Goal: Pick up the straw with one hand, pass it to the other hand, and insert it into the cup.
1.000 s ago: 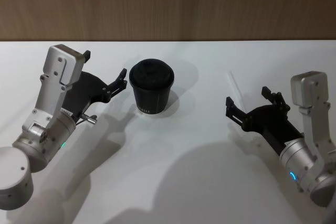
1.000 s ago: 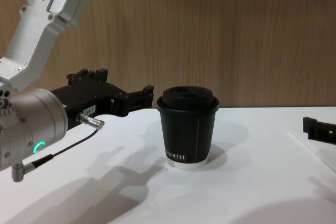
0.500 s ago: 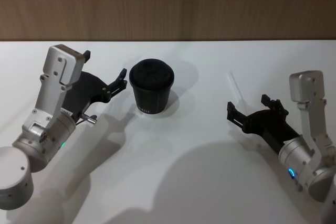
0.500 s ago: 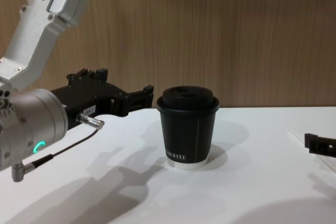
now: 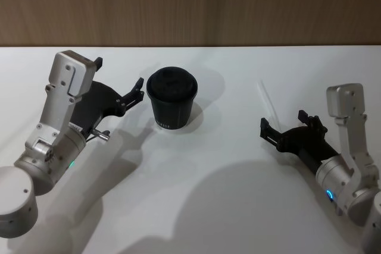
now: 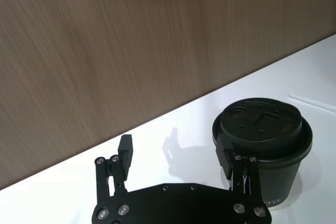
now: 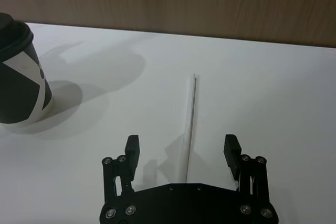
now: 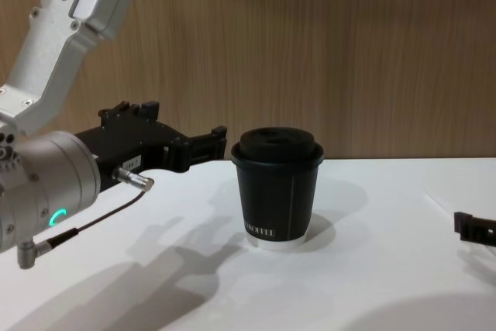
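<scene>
R claw (image 7: pixel 181 142) wide, tips either side of straw (image 7: pixel 191 114); L claw (image 5: pixel 119 72) wide, 1 tip beside cup (image 5: pixel 172 105).

left pincer (image 5: pixel 119 74): held level, jaws spread wide | right pincer (image 5: pixel 283 121): held low, jaws spread wide, silver wrist angled up behind

Lab-style robot test bench: smooth white table (image 5: pixel 238 66) before a brown wood-grain wall panel (image 5: pixel 190 4).
</scene>
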